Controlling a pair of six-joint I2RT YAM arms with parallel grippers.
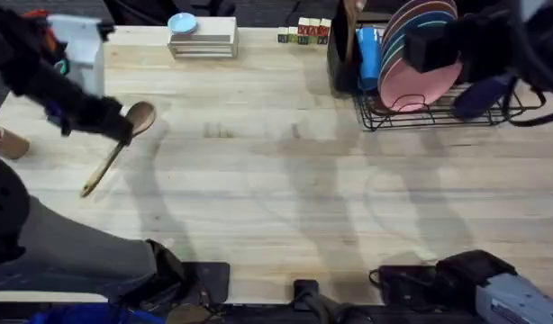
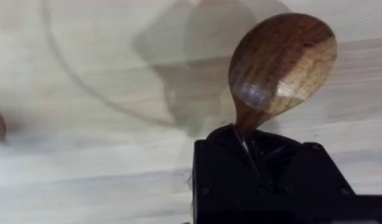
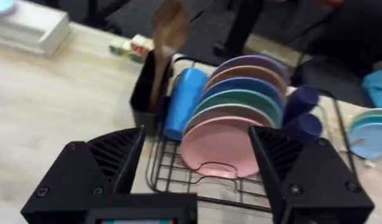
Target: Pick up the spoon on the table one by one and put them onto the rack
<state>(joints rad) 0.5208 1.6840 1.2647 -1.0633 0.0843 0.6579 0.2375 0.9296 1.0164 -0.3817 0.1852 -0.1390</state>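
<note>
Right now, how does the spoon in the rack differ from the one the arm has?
The lighter spoon stands upright in the rack's black holder, bowl up, untouched. The darker spoon slants over the table, gripped at its neck by the left pincer. Both are wooden with round bowls.

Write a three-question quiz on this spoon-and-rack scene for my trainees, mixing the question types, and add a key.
1. True or false: the left gripper is shut on the dark spoon.
2. Where does the lighter spoon stand? A) flat on the table B) in the utensil holder of the rack C) between the plates
3. Fill in: the right gripper is ____ and faces the rack.

Key: 1 true; 2 B; 3 open
</note>
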